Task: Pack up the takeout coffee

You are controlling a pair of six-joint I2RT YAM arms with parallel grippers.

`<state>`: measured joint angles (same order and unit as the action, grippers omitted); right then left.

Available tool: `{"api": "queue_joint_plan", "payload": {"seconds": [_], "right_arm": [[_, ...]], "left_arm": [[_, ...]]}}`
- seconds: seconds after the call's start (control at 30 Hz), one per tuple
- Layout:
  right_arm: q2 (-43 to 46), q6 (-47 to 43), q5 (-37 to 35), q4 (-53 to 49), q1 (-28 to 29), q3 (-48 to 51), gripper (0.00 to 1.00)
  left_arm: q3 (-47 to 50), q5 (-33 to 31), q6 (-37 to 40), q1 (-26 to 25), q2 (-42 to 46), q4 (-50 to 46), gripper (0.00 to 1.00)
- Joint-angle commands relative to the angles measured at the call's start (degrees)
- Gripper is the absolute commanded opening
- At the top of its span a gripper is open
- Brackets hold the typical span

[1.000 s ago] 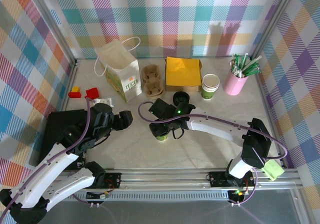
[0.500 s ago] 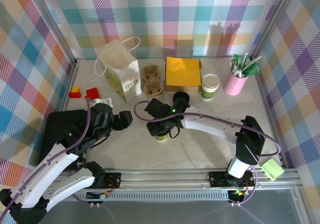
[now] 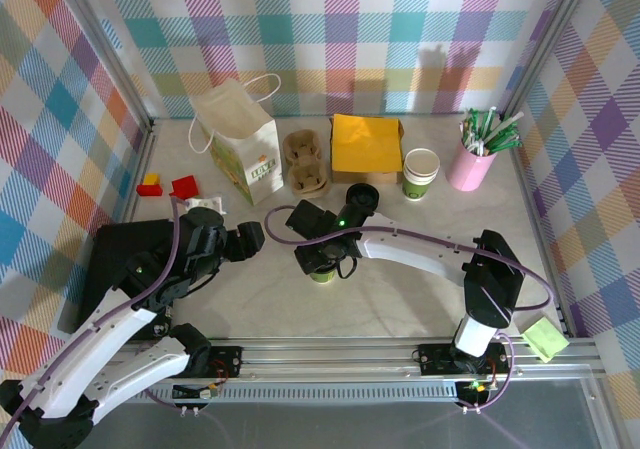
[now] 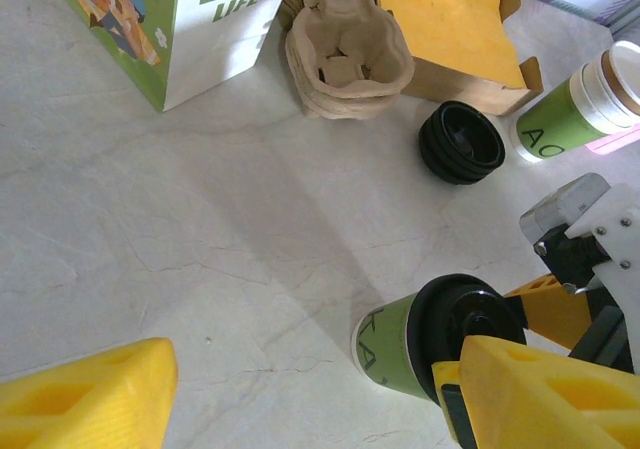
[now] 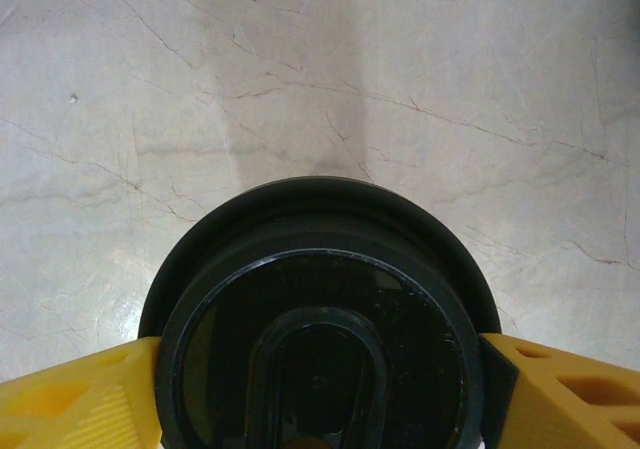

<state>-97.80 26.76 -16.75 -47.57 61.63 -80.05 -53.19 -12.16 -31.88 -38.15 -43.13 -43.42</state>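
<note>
One takeout coffee (image 3: pixel 322 273), black lid on, stands upright near the centre of the table (image 3: pixel 400 299). The right gripper (image 5: pixel 320 369) grasps it, one pad on either side of the lid, both touching. The left gripper (image 4: pixel 300 399) is spread wide and empty, to the coffee's left. Toward the far edge: one stack of loose black lids (image 4: pixel 461 142), one stack of unlidded cups (image 3: pixel 421 174), one paper bag (image 3: pixel 240 139), one pink straw cup (image 3: pixel 470 164).

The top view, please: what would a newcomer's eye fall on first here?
The right hand hangs at mid-table, its fingers on either side of the black-lidded coffee cup. Behind it stand a white paper bag at back left and a pink cup of straws at back right.
</note>
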Motion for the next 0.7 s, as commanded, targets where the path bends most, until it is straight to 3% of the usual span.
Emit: {"api": "queue_joint_plan", "payload": {"seconds": [0.0, 0.3, 0.67], "right_arm": [[-1.3, 0.6, 0.1, -2.4, 0.5, -0.7, 0.75], [1.7, -1.7, -2.6, -5.0, -2.1, 1.9, 0.74], [11.0, -7.4, -2.6, -0.7, -20.4, 12.6, 0.73]], "left_arm": [[0.0, -1.9, 0.9, 0.2, 1.2, -0.8, 0.75], [-0.2, -2.1, 0.6, 0.2, 2.0, -1.8, 0.75], [-0.2, -2.1, 0.1, 0.2, 2.5, -2.8, 0.75]]}}
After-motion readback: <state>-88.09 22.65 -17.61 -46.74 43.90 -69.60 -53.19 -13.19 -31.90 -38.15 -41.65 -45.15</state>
